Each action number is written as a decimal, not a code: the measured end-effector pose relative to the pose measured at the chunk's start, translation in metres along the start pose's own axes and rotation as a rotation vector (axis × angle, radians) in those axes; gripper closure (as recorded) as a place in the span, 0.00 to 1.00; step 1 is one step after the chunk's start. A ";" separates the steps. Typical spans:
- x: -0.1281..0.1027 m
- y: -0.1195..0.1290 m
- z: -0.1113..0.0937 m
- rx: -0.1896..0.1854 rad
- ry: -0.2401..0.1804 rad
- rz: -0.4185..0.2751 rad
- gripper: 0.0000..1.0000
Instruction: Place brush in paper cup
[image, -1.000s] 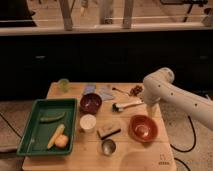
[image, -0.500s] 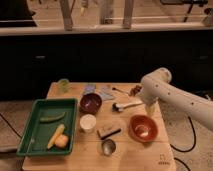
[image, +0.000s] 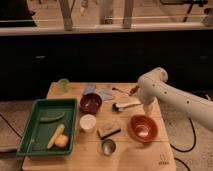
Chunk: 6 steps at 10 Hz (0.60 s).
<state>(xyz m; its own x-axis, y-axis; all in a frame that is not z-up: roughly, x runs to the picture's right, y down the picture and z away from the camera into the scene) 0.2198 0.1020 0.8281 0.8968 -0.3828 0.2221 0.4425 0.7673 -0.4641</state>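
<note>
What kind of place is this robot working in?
Probably an indoor kitchen-style test setup: a wooden table holds a green tray of produce, a dark red bowl and a paper cup, and the gripper hangs beside the brush.

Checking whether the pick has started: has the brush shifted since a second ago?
No. The brush lies in the same spot, right of the dark bowl; the gripper hangs beside its right end.
</note>
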 end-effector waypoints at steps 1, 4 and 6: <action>-0.001 -0.003 0.001 0.000 -0.001 -0.014 0.20; -0.002 -0.009 0.006 -0.002 -0.009 -0.047 0.20; -0.005 -0.015 0.011 -0.003 -0.016 -0.069 0.20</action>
<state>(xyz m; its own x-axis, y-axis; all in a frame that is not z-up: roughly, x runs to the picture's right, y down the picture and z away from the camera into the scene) 0.2088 0.0980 0.8429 0.8640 -0.4266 0.2673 0.5034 0.7376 -0.4501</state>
